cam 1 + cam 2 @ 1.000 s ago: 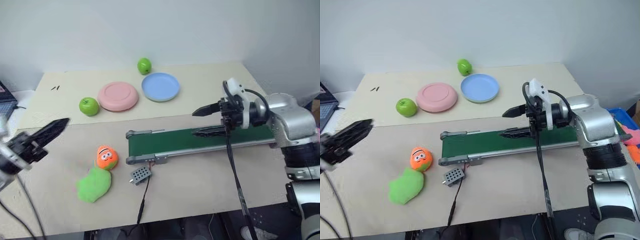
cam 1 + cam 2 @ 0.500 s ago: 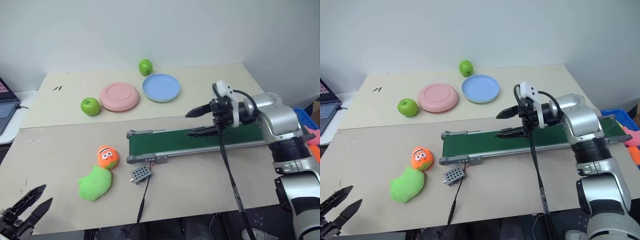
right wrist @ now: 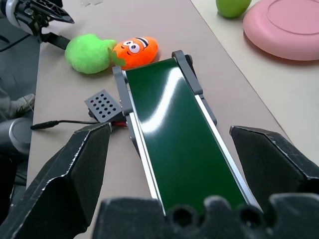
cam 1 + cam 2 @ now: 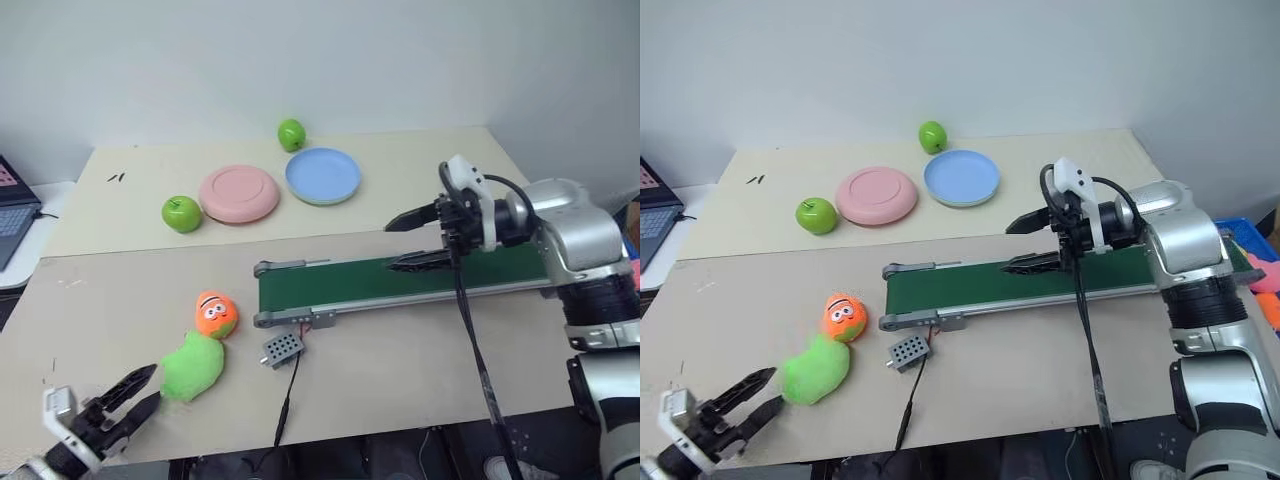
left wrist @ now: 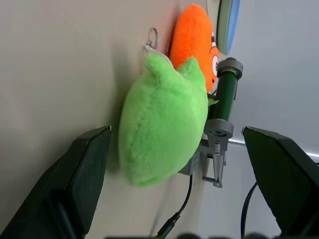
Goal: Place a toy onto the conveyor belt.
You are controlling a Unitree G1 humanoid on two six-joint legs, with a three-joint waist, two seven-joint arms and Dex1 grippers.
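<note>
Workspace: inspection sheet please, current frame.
Surface: tan table, two boards.
Job's things: green toy lying against the orange toy; belt bare.
Clutter: two apples, pink plate, blue plate.
Grippers: left gripper open, close beside the green toy; right gripper open over the belt.
Cables: wire from the grey box; cable off right arm.
Surroundings: laptop, white wall.

Left gripper (image 4: 140, 392) low with fingers spread; right gripper (image 4: 408, 240) raised, fingers spread
</note>
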